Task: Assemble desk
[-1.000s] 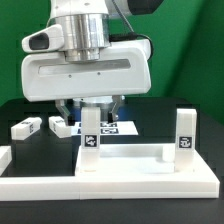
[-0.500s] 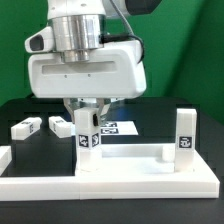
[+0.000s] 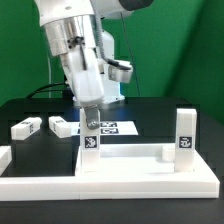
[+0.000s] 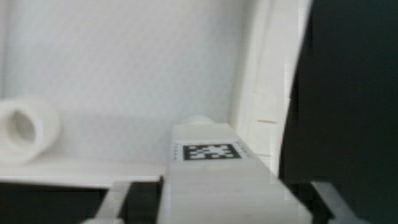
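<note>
Over at 9 o'clock on the desk top (image 3: 130, 170): leg (image 3: 90, 143) stood upright
Fingers (image 4: 128, 202): clamped on that leg
Change: wrist had twisted round, so likely screwing it in

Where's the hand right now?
In the exterior view, the hand grips the top of the upright leg standing at that view's left end of the desk top, with the marker board just behind.

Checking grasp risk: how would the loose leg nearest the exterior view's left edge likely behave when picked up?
The loose leg looks solid, so probably stiff. Its square faces, lying flat, should stop rolling. Smooth white surface may slip.
</note>
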`<state>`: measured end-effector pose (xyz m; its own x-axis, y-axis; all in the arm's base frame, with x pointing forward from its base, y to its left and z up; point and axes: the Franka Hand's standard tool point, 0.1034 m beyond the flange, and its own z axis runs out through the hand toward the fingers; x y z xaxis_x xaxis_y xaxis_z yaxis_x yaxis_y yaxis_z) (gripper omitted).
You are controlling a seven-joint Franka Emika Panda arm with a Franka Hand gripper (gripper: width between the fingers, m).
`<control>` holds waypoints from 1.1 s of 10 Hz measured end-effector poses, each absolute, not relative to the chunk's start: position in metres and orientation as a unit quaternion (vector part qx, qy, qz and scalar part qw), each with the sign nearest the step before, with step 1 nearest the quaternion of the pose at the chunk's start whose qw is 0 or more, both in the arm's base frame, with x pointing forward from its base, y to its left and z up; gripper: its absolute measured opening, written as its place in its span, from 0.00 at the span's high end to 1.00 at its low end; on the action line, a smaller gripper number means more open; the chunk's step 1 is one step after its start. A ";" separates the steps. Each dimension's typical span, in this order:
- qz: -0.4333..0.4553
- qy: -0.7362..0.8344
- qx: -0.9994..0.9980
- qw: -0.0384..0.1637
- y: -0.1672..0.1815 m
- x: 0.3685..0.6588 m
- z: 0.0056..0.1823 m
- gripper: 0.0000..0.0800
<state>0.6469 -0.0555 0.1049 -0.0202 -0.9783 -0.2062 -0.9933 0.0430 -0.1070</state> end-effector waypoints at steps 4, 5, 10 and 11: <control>0.038 0.618 -0.778 0.108 -0.055 0.642 0.106 0.34; 0.031 0.548 -0.829 0.110 -0.056 0.642 0.106 0.21; -0.001 0.278 -0.957 0.075 -0.058 0.638 0.105 0.19; -0.009 0.190 -0.980 0.051 -0.060 0.641 0.106 0.19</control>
<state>0.6409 -0.0603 0.1060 0.9275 -0.3738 -0.0022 -0.3721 -0.9225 -0.1030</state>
